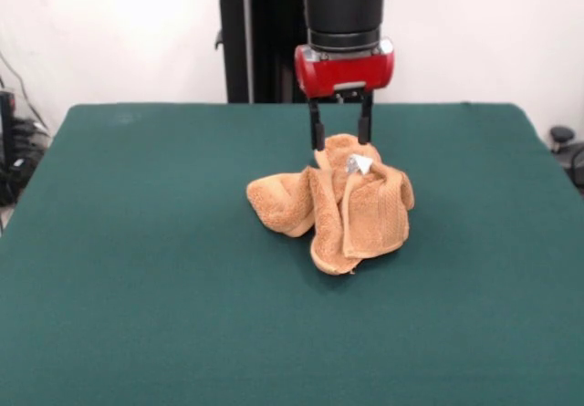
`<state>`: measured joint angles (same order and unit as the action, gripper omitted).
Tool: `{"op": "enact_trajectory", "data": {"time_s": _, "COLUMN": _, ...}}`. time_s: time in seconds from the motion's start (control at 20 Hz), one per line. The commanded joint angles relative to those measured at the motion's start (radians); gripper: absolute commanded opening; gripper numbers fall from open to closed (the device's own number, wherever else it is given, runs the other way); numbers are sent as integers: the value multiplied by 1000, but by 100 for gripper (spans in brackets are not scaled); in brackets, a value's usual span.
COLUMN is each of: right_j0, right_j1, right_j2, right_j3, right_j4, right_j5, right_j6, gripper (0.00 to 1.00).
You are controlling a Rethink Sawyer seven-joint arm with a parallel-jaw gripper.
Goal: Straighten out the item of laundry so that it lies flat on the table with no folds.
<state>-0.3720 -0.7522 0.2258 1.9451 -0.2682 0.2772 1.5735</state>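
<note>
In the middle of the big green tabletop [109, 269] sits the towel [333, 207], all bunched up. It looks soft and floppy. The pincer [340, 136] hangs open over its back edge, holding nothing. A loose corner seems best to grab.

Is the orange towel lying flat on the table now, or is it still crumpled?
Crumpled. The towel sits bunched in a heap on the table, with several rolled lobes overlapping and its white tag sticking up on top.
</note>
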Motion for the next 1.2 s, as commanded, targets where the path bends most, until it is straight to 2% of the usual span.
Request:
{"op": "enact_trajectory", "data": {"time_s": 0.05, "right_j0": -17, "right_j1": 17, "right_j2": 129, "right_j3": -43, "right_j4": -42, "right_j5": -26, "right_j6": 20, "gripper": 100}}
{"op": "enact_trajectory", "data": {"time_s": 0.5, "right_j0": -55, "right_j1": -1, "right_j2": 187, "right_j3": -61, "right_j4": -58, "right_j5": 9, "right_j6": -16, "gripper": 100}}
{"op": "enact_trajectory", "data": {"time_s": 0.85, "right_j0": -38, "right_j1": 62, "right_j2": 169, "right_j3": -162, "right_j4": -66, "right_j5": 84, "right_j6": -24, "gripper": 100}}
{"op": "enact_trajectory", "data": {"time_s": 1.2, "right_j0": -54, "right_j1": 97, "right_j2": 180, "right_j3": -216, "right_j4": -62, "right_j5": 116, "right_j6": -46, "gripper": 100}}
